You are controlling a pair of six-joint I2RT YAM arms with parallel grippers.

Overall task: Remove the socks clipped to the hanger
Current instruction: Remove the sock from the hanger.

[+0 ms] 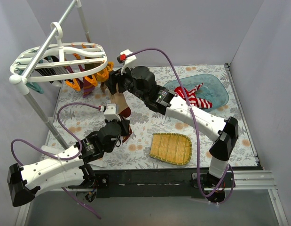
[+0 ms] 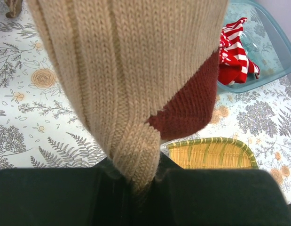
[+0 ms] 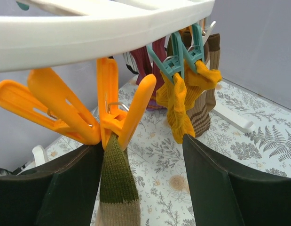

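The tan sock [image 2: 121,70] with the dark red toe hangs from an orange clip [image 3: 110,108] on the white hanger [image 3: 103,26]. The left fingers [image 2: 51,197] are shut tight on the bottom end of this sock, so the sock goes straight up from them. The right fingers [image 3: 220,188] are wide apart, one on each side of the sock's green top. The orange clip is just above the gap between them.

The sock is knitted, soft and light. It will bend and stretch, and it will not break. I think pulling on it alone may only stretch it, so the clip may need a squeeze on its handles first. The bottom end is a good place to hold, and the left fingers have it there.

The right wrist view shows the clip biting the green top. It also shows a teal clip [image 3: 183,54] holding a yellow-orange sock [image 3: 180,101] beyond the right fingers. The left wrist view shows no clip at all. It shows the bench [image 2: 32,117] behind the sock, a woven basket [image 2: 211,153], and a blue tray [image 2: 272,56] with red-and-white striped socks [image 2: 232,52] in it. Only the top view shows both sets of fingers and the whole hanger together.
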